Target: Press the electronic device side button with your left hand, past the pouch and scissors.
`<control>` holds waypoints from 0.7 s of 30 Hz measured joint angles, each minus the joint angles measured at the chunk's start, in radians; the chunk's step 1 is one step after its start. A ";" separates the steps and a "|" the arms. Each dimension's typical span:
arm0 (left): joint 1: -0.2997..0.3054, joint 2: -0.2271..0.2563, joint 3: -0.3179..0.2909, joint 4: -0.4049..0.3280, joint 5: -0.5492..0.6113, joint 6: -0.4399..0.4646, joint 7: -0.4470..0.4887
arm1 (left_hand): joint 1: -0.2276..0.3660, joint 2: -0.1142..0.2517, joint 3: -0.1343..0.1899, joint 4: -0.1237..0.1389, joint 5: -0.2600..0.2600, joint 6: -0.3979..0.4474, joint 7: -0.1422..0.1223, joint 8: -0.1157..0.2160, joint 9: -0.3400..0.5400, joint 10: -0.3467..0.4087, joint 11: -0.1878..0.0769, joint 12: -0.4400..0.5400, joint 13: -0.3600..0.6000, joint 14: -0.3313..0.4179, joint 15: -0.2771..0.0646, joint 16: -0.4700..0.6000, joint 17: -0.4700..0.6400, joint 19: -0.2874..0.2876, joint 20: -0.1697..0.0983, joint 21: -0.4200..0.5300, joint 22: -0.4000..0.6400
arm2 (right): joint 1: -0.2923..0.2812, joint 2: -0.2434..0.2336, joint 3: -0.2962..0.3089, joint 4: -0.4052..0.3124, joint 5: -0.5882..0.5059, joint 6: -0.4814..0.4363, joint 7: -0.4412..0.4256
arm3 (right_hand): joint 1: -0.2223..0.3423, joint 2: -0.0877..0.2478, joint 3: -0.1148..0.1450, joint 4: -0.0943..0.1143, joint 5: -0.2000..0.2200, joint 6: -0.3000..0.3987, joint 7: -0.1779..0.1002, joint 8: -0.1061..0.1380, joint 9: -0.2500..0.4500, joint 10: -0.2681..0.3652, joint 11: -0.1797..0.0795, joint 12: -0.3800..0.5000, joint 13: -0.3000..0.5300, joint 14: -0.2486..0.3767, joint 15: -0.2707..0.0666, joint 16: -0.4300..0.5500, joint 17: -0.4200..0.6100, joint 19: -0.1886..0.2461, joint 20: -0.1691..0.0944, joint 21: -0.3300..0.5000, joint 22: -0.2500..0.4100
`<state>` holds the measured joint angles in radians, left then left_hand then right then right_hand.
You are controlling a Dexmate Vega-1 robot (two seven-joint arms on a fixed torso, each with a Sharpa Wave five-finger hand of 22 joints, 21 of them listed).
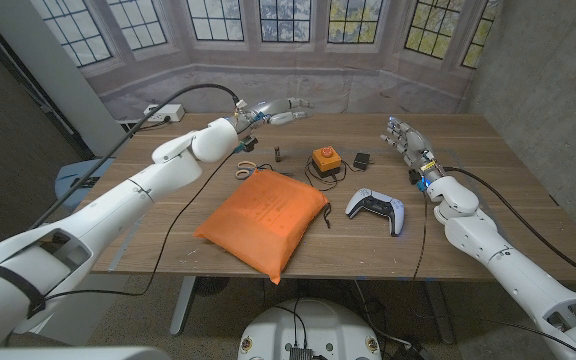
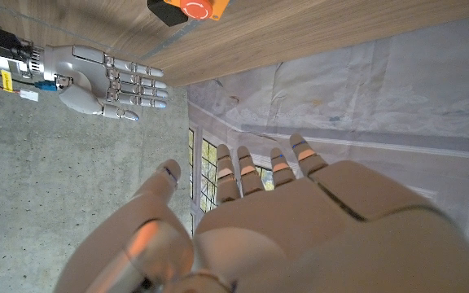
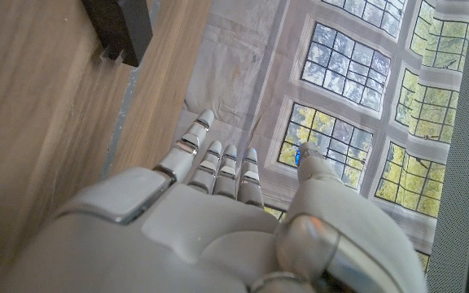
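1. Left hand [image 1: 276, 110]: raised over the far part of the table, beyond the scissors, fingers extended and spread, holding nothing. The left wrist view shows its palm side with the fingers straight and apart, pointing toward the draped backdrop.
2. Right hand [image 1: 405, 136]: at the far right of the table, fingers extended and apart, holding nothing. Seen in the left wrist view [image 2: 108, 81] with straight fingers near the table edge, and from behind in the right wrist view [image 3: 218, 212], fingers apart.
3. Electronic device [image 1: 325, 160]: small orange box with a red round button on top, black cable attached, on the table past the pouch's far corner, roughly mid-table. The side button cannot be made out. The device also shows in the left wrist view [image 2: 190, 10]. Well apart from both hands.
4. Pouch [image 1: 263, 217]: large orange fabric pouch, lying flat at centre, nearest the robot.
5. Scissors [image 1: 245, 168]: light-handled, lying just beyond the pouch's far left corner.
6. Game controller [image 1: 376, 209]: white and black, to the right of the pouch.
7. Small black item [image 1: 362, 159]: just right of the device; its kind cannot be told.
8. Table [image 1: 468, 240]: wooden, bearing all the items listed.
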<state>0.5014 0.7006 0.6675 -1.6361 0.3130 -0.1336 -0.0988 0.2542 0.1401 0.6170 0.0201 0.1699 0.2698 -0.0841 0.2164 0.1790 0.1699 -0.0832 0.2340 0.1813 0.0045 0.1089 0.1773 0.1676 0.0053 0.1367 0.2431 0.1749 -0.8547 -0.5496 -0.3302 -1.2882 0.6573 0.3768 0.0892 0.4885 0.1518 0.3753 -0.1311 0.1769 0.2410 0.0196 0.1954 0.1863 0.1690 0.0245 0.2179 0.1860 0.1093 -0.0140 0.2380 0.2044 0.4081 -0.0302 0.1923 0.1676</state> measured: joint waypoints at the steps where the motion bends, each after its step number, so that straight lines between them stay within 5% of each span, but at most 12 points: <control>1: -0.004 -0.002 0.003 0.000 0.005 0.002 -0.005 | -0.004 0.002 -0.001 0.001 0.000 0.000 0.000 0.000 0.000 0.003 0.000 0.000 0.000 -0.012 0.000 -0.003 0.000 -0.006 0.002 -0.004 0.000 | 0.000 0.000 0.000 0.002 0.001 0.001 0.001 | 0.000 0.000 0.000 0.000 0.000 0.000 0.000 0.000 0.000 0.000 0.000 0.000 0.000 0.000 0.000 -0.002 0.000 0.000 0.000 0.000 0.000; 21: -0.085 -0.032 0.067 0.039 0.038 0.022 -0.137 | -0.052 -0.004 -0.019 0.019 0.000 -0.027 -0.004 -0.029 0.000 -0.010 -0.006 -0.027 0.000 -0.140 -0.006 -0.011 0.000 -0.173 -0.029 -0.066 0.000 | 0.011 0.006 0.002 0.035 0.004 0.011 0.013 | 0.004 0.004 -0.004 -0.004 0.005 0.000 0.000 0.000 0.000 0.000 0.000 -0.007 0.000 -0.020 0.002 -0.010 0.000 -0.011 -0.011 -0.004 0.000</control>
<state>0.4162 0.6688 0.7343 -1.5967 0.3507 -0.1118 -0.2354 0.2027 0.1365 0.5984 0.0391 0.1699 0.2431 -0.0880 0.1876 0.1790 0.1599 -0.0892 0.2069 0.1814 -0.1355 0.1030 0.1663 0.1677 -0.1679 0.1080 0.1772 0.1749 -0.8432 -0.5431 -0.3285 -1.2529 0.6617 0.3883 0.1017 0.4924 0.1558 0.3711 -0.1352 0.1817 0.2410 0.0196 0.1954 0.1863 0.1690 0.0245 0.2108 0.1862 0.0896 -0.0123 0.2284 0.2045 0.3970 -0.0412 0.1885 0.1677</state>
